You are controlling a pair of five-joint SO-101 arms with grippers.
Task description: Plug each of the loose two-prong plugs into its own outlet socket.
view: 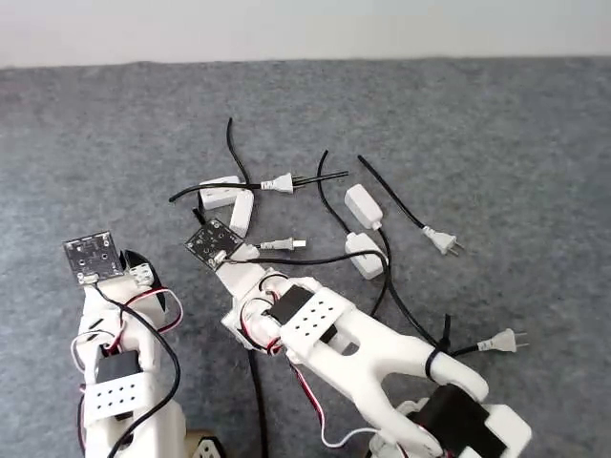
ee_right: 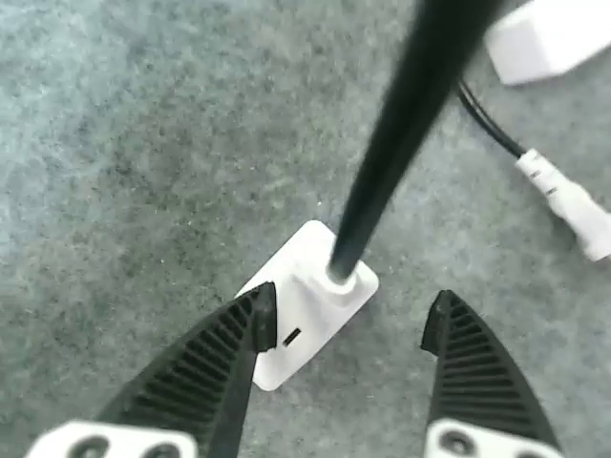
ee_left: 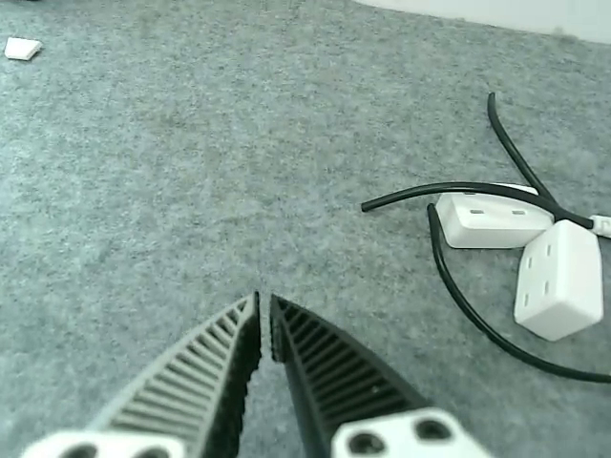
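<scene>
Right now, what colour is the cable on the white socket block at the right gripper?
The thick cable is black; the right wrist view shows it best.

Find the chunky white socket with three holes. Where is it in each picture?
High view: the three-hole socket lies beside the flat socket, just past the right arm.
Left wrist view: it sits beyond the shut left gripper, nearer than the flat socket.
Right wrist view: probably the same socket, beyond the open right gripper.
Landmark: the flat socket, its neighbour in the high and left wrist views.
</scene>
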